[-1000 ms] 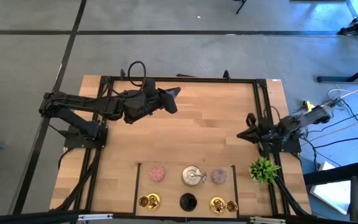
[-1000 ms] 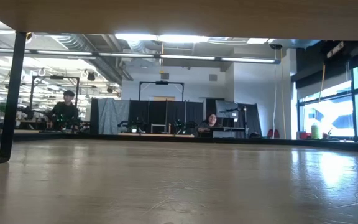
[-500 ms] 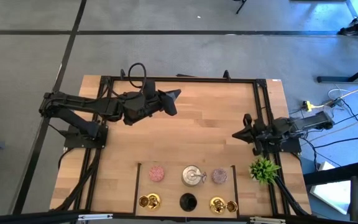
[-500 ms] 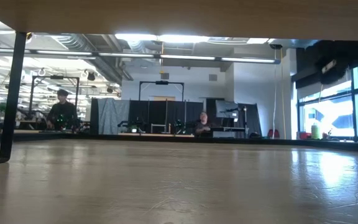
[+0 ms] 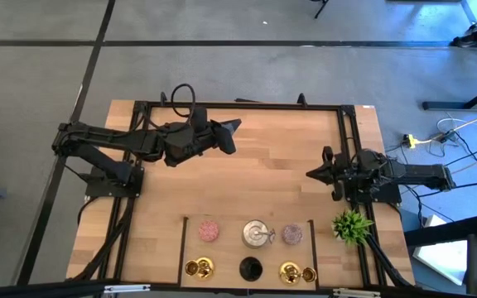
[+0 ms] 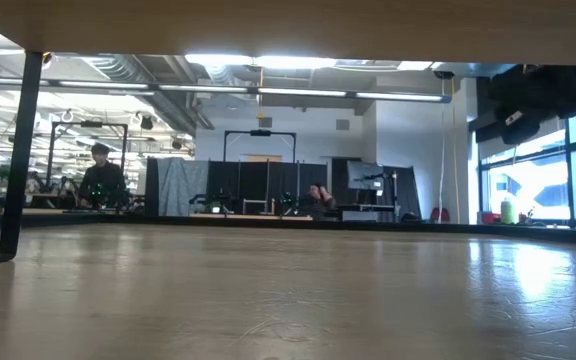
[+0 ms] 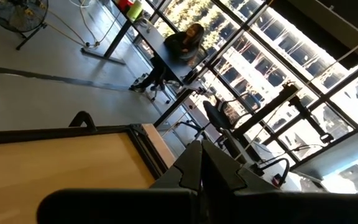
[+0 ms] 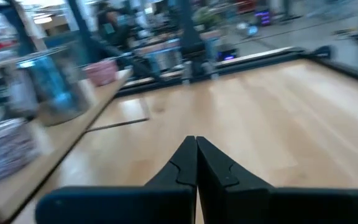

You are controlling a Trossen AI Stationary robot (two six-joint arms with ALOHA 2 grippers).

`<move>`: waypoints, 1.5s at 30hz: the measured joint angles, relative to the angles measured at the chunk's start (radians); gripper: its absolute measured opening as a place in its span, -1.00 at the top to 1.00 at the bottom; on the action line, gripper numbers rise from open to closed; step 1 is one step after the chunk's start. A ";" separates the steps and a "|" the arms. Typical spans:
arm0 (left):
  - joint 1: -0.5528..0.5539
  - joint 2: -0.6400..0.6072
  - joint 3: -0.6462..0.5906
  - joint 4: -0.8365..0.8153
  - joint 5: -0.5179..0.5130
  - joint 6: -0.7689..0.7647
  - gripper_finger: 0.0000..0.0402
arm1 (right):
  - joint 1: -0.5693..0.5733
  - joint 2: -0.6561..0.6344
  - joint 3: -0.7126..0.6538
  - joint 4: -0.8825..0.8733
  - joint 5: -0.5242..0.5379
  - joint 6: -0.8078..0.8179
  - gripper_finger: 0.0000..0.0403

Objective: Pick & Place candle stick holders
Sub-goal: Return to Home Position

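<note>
The candle holders are standing in two rows inside a thin black frame [image 5: 181, 248], and neither gripper is touching them. The mauve glittery holder [image 5: 292, 234] is sitting nearest the right gripper [image 5: 311, 174], off to one side of its tips. The silver holder [image 5: 257, 234] and the pink holder [image 5: 209, 230] are lining up farther along the same row. Farther again from that gripper, the black holder [image 5: 250, 268] is standing between one gold cluster [image 5: 199, 267] and another gold cluster [image 5: 296, 271].

The right gripper is hovering over the bare table [image 5: 280, 149], pinched closed and gripping nothing. Its wrist view is showing the two fingers [image 8: 185, 165] meeting at a point, with the holders only as blurs off to one side. A green plant [image 5: 351, 225] is sitting just beside that arm.

The left gripper [image 5: 233, 125] is waiting well apart from the holders, also clenched and empty. Its wrist view is showing a seated person [image 7: 184, 43] at a desk. The low view is catching no holders, just tabletop, a standing person [image 6: 100, 178], a seated person and a dark arm part [image 6: 528, 90].
</note>
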 joint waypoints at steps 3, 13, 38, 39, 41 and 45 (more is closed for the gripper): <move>0.000 0.000 0.000 -0.013 0.000 0.000 0.99 | -0.037 0.000 0.000 -0.003 -0.126 0.003 1.00; 0.003 0.000 0.000 -0.074 0.057 0.046 0.99 | -0.047 0.001 0.000 -0.011 -0.082 0.058 1.00; -0.006 -0.163 -0.079 -0.079 0.623 0.673 0.99 | -0.046 0.001 0.000 -0.010 -0.083 0.058 1.00; -0.013 -0.194 -0.107 -0.076 0.628 0.680 0.99 | -0.046 0.001 0.000 -0.010 -0.083 0.058 1.00; -0.018 -0.272 -0.176 -0.067 0.618 0.670 0.99 | -0.046 0.001 0.000 -0.010 -0.083 0.058 1.00; -0.020 -0.434 -0.331 -0.009 0.573 0.641 0.99 | -0.046 0.001 0.000 -0.010 -0.083 0.058 1.00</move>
